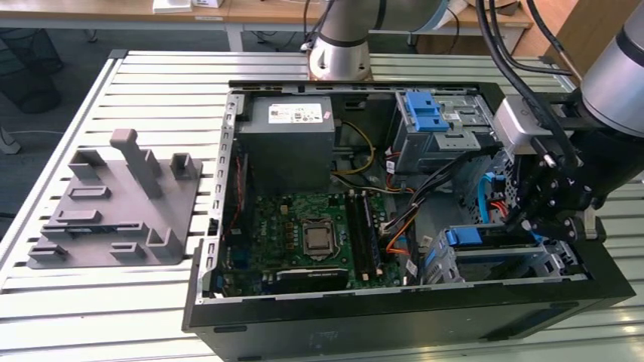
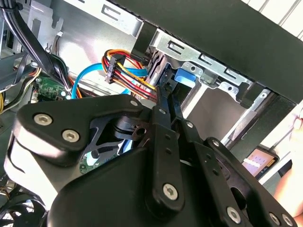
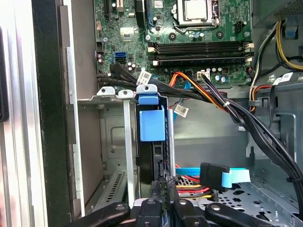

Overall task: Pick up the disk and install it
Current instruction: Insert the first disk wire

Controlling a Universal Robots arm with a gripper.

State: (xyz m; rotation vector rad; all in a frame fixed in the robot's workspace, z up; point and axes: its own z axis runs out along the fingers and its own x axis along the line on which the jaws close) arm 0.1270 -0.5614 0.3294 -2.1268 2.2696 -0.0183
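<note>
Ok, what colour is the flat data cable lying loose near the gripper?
Light blue with a black plug, clearest in the first wrist view: data cable, beside the gripper.

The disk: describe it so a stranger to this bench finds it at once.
Find the open computer case on the slatted table and go to its near corner on the exterior view's right. There a metal drive cage sits by the robot's hand, and the disk is slotted in it. Its blue side rails set it apart from the farther cage's blue latch.

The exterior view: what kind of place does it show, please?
Probably a robotics lab or test workshop: an open computer case lies on a slatted metal table, a grey fixture block sits beside it, and desks stand behind.
</note>
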